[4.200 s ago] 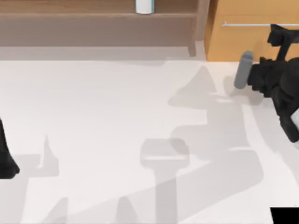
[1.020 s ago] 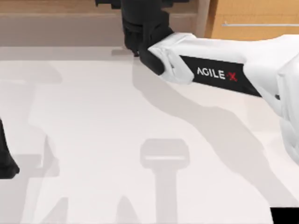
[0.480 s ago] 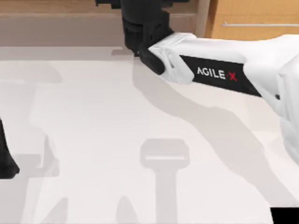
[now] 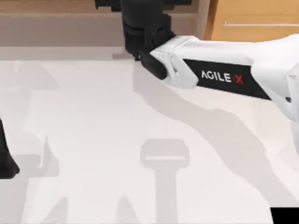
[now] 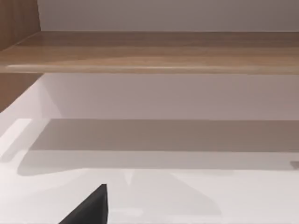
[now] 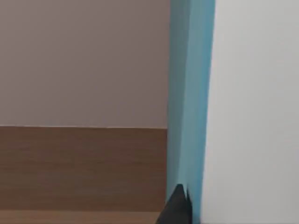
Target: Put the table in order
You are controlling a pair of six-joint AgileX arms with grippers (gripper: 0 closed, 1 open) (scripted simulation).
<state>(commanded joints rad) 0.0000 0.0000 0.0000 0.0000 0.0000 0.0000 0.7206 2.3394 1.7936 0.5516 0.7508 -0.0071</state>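
The left arm (image 4: 6, 156) stayed at the left edge of the table (image 4: 93, 121), low and dark, and only a small part of it was seen from above. Whether its gripper was wide or narrow could not be told. In the left wrist view a black corner of this gripper (image 5: 88, 207) appeared over the white surface, and the shelf (image 5: 154, 51) stood far ahead of it, with shadow under the board.

The table was the big white top that took most of the top view, from the left edge to the right edge, with the shelf (image 4: 60, 18) along its far side. Only grey shadows lay on it.

The right arm (image 4: 219, 74) reached from the right side across the far part of the table, its white link carrying the AgileX name. Its black wrist and right gripper (image 4: 140, 18) were at the shelf, near the middle of the far edge. How the fingers stood could not be told. In the right wrist view a tall object, light blue and white (image 6: 191, 102), was very close to the camera, and a dark fingertip (image 6: 176, 207) was seen against its blue side. The brown board of the shelf was behind it.

At the far right stood the cabinet (image 4: 252, 21) with a silver handle.
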